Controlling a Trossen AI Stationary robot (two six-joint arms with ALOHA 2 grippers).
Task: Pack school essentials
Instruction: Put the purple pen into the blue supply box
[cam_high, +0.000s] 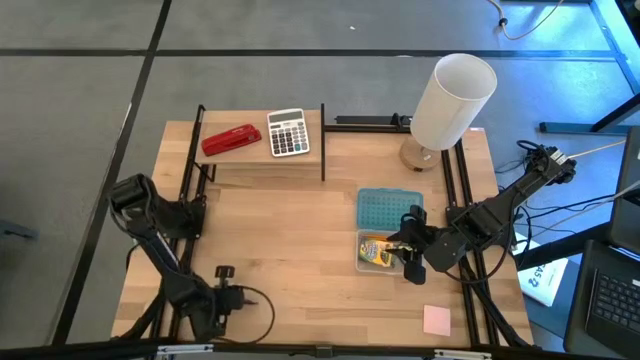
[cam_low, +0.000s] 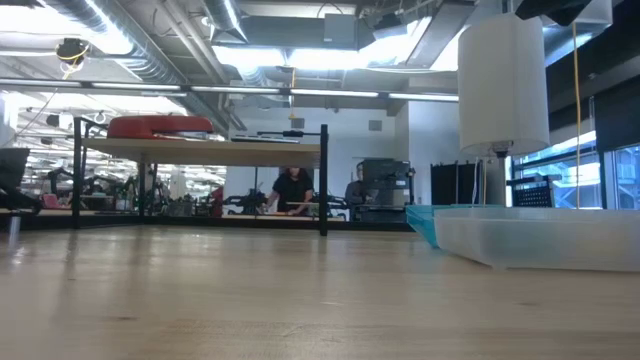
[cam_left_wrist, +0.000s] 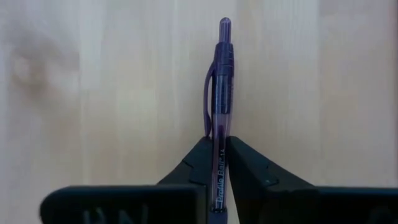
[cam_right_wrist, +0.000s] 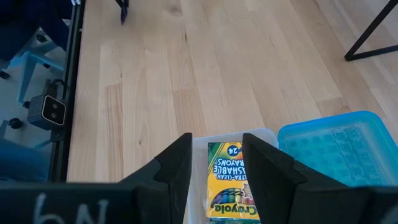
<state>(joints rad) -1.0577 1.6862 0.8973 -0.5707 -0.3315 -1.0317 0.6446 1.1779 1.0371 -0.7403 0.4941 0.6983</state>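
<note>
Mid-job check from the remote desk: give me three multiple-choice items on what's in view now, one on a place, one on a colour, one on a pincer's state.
1. Where does the red stapler lie?
A. on the raised shelf beside the calculator
B. in the clear bin
C. on the pink note pad

2. What colour is the lid lying next to the clear bin?
A. red
B. blue
C. white

3. What is the left pincer doing?
A. standing wide open over bare wood
B. shut on the purple pen
C. gripping the crayon box

Answers: 1 A, the high view shows both on the shelf; 2 B, the high view shows it blue; 3 B, the left wrist view shows the fingers pressed to the pen's barrel.
</note>
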